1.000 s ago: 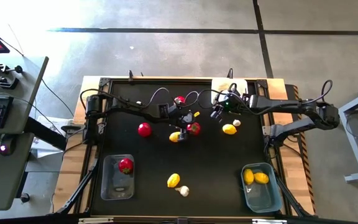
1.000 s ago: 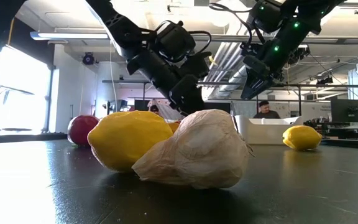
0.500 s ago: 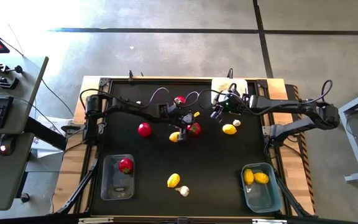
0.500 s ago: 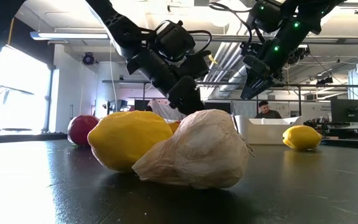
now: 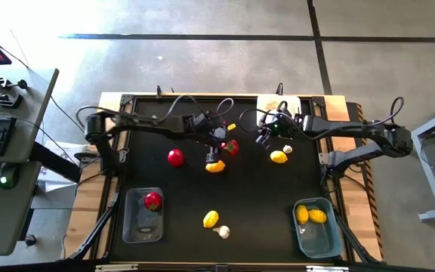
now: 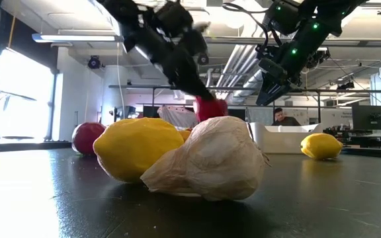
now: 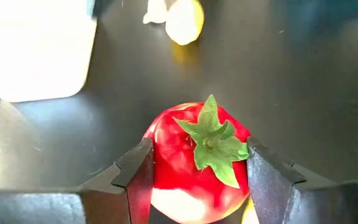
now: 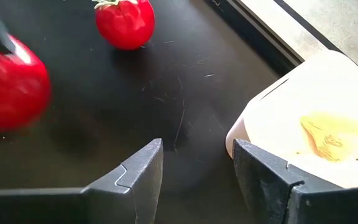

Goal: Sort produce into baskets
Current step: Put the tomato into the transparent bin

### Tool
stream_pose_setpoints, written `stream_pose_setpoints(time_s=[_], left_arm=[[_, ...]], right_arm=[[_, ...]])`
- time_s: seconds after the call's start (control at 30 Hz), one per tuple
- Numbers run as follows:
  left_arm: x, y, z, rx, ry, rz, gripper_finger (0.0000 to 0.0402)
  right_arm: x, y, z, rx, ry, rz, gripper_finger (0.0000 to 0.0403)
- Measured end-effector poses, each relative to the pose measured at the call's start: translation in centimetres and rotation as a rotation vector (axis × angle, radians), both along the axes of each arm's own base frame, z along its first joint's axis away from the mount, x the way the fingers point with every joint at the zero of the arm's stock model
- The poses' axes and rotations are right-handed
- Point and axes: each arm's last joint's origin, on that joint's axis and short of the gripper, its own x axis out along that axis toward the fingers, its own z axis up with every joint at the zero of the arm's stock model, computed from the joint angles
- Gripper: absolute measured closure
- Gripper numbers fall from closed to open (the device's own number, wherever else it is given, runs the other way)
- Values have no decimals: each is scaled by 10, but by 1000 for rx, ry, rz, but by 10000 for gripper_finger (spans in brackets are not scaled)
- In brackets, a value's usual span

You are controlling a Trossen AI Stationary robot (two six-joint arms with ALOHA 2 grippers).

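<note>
Holding a red tomato between its two fingers, the left pincer hangs over the far middle of the black tabletop. Tomato sits squarely in the jaws, green stem toward the wrist camera, one finger pressed on each flank; in the low view it hangs clear of the surface.

Right pincer: near the far edge, right of the left one, over bare tabletop just beside the white basket. Jaws partly apart, nothing between them.

Loose produce on the tabletop:
- yellow lemon, just nearer than the held tomato, almost beneath the left pincer;
- red tomato, left of that lemon;
- red tomato, by the far edge, seen clearly from the right wrist;
- yellow lemon with a white garlic bulb just beside it, nearer than the right pincer;
- yellow lemon and white garlic bulb touching, near the front middle, well apart from both pincers.

Baskets:
- clear basket, front left, one red tomato inside;
- blue-grey basket, front right, two yellow lemons inside;
- white basket at the far edge; something pale yellowish shows inside it, and I cannot tell what.
</note>
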Motion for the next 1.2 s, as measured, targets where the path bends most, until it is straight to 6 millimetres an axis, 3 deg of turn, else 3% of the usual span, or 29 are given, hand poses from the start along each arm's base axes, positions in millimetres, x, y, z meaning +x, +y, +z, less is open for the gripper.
stream_pose_setpoints(time_s=[0.27,0.57,0.97,1.2], left_arm=[[-39,-25,56,-10,21,-40,220],[-103,-91,88,-152,267,-70,220],[-183,-185,89,-317,676,142,220],[-215,-209,60,-278,814,292,230]], right_arm=[[1,0,1,-9,-10,6,219],[5,-1,4,-48,-40,37,219],[7,-2,7,-71,-74,47,219],[8,-2,8,-72,-75,48,219]])
